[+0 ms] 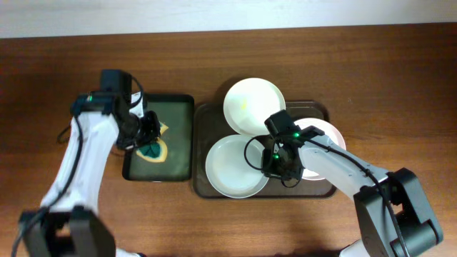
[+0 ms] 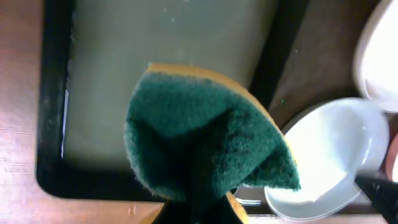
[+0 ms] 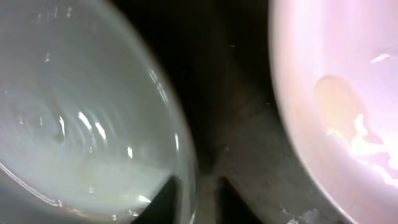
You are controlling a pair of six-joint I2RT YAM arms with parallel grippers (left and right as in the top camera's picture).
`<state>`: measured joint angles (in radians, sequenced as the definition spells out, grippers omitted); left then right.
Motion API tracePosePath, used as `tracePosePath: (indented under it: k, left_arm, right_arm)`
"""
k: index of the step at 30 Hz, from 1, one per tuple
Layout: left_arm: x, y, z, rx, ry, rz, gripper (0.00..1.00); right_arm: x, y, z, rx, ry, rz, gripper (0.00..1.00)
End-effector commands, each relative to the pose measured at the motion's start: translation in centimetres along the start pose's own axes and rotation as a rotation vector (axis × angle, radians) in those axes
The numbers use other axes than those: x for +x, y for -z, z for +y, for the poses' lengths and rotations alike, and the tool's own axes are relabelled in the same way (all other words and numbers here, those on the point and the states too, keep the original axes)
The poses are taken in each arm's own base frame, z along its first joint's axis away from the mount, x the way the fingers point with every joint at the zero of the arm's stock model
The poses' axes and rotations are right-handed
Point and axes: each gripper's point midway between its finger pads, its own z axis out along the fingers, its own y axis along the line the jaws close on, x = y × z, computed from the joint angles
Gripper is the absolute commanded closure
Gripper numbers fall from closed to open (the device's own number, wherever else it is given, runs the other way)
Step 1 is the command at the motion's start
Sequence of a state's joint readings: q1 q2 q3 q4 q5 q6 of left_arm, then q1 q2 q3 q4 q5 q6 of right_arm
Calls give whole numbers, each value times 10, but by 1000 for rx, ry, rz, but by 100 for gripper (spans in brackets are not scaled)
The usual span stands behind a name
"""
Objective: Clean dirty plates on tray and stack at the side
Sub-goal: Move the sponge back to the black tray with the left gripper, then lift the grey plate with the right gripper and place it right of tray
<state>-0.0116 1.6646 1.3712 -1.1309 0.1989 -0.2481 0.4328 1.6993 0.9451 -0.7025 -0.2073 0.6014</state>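
A: Green scouring sponge [image 2: 205, 143] first: your left gripper [image 1: 148, 135] has it pinched tight at its lower edge, folded over, above the narrow greenish tray [image 2: 55, 124]. What worries you?

B: Your other side. Your right gripper [image 3: 198, 200] sits low in the brown tray [image 1: 202, 187]. Its fingers [image 3: 160, 202] are only a narrow gap apart, astride the rim of the pale green plate [image 3: 74, 112]. Whether they grip that rim I cannot tell.

A: And the danger?

B: A glossy rim and a thin hold at one edge. If you lift on so small a purchase, I judge the plate may swivel or slip out and drop back onto the tray. It lies near the pink plate [image 3: 336, 93], the one with the yellow smear [image 3: 339, 109], so a swing could knock the two together.

A: The third one?

B: White plate [image 1: 253, 106], at the far side of the tray, close against the others. All three lie on the tray, none stacked aside yet.

A: And the sponge?

B: Well apart from the plate. If you scrub while the hold is weak, the pressure could push the plate out of your fingers.
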Motion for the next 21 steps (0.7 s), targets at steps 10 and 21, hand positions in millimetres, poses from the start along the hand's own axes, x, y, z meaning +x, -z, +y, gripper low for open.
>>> tracePosePath:
  k: [10, 21]
  left_arm:
    - [-36, 40, 11, -28, -10, -133, 100]
    - [-41, 50, 1, 205, 61, -126, 100]
  right_arm:
    - [-11, 23, 26, -67, 83, -9, 96]
    - [-41, 105, 66, -98, 206, -87, 96]
